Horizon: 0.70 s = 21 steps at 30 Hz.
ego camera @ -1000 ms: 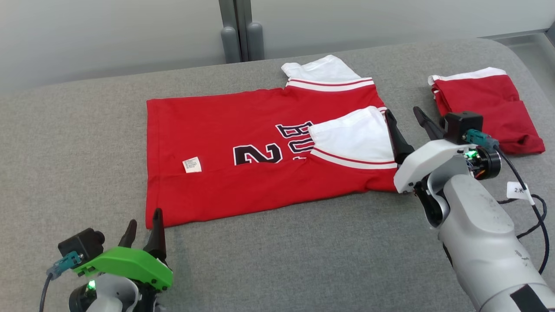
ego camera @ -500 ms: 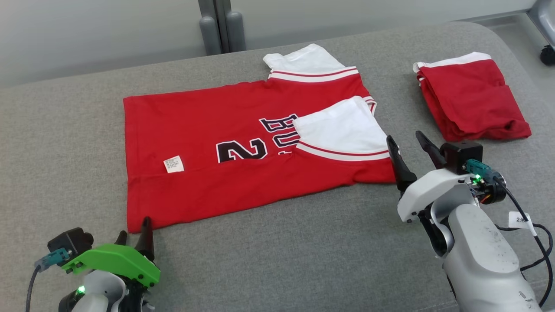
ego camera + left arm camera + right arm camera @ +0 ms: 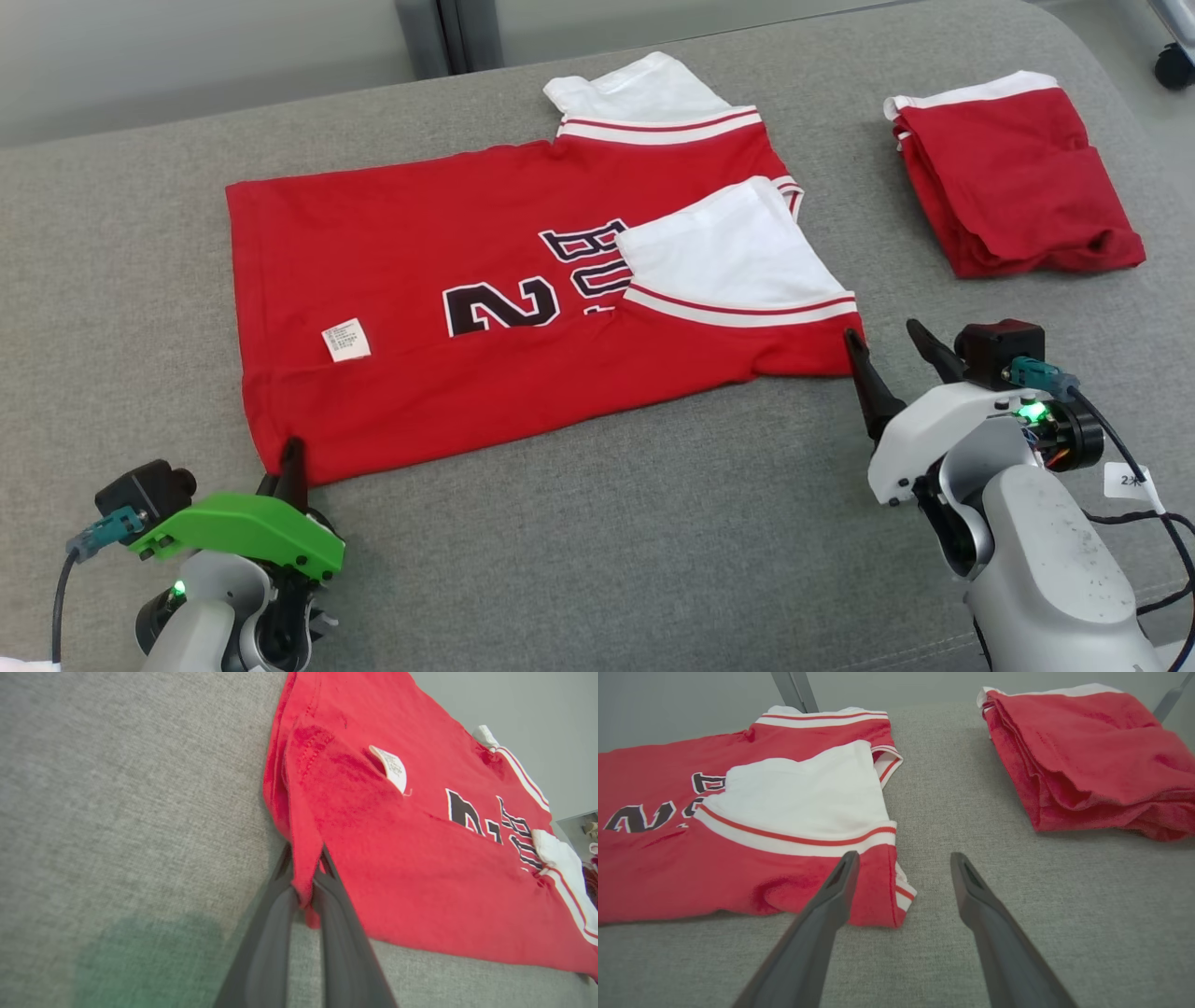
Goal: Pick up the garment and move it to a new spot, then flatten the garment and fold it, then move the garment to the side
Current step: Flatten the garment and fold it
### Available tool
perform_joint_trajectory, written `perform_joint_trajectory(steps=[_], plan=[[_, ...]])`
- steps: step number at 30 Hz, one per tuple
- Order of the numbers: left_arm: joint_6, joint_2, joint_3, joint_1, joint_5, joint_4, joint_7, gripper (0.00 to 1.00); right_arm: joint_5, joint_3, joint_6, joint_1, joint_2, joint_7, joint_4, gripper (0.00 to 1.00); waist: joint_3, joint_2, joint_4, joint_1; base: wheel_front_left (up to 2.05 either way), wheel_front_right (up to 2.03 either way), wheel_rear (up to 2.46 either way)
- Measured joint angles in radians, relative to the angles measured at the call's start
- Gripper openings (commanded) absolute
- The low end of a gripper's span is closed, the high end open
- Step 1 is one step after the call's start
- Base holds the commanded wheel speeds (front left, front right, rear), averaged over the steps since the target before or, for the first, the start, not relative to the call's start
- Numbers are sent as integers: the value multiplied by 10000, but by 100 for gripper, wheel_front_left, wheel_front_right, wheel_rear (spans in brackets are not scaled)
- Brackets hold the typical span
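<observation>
i'm pinching the jersey (image 3: 401, 233) by its near-left corner in the left jaws; right jaws are standing wide just beside its sleeve hem. it's lying flat on the bench (image 3: 607, 541), open room nearside.

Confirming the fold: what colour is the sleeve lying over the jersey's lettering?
The sleeve is white, thin red stripe near its edge; best in right wrist view.
</observation>
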Motion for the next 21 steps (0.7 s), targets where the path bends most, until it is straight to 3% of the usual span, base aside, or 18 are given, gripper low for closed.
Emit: perform_joint_trajectory(steps=[9, 10, 12, 15, 16, 21], plan=[[-13, -15, -4, -3, 77, -472, -278, 0, 619, -31, 0, -151, 15, 453, 1051, 100, 68, 0, 332, 0, 0, 0, 0], [-13, -19, -12, -3, 79, -499, -290, 0, 721, -29, 2, -248, 15, 497, 1269, 95, 74, 0, 368, 0, 0, 0, 0], [-19, -25, -25, -5, 81, -514, -339, 0, 1152, 8, 0, -431, 15, 541, 1613, 48, 81, 0, 429, 0, 0, 0, 0], [-75, -36, -33, -10, 81, -508, -380, 0, 1544, 174, 0, -750, 12, 535, 2069, 4, 70, 0, 486, 0, 0, 0, 0], [-100, -38, -33, -12, 81, -512, -424, 0, 1674, 224, 0, -869, 12, 483, 2201, 0, 57, 0, 493, 0, 0, 0, 0], [-234, -38, -36, -42, 81, -579, -543, 0, 1939, 320, 2, -1373, 23, -33, 2477, 0, -59, 0, 498, 0, 0, 0, 0]])
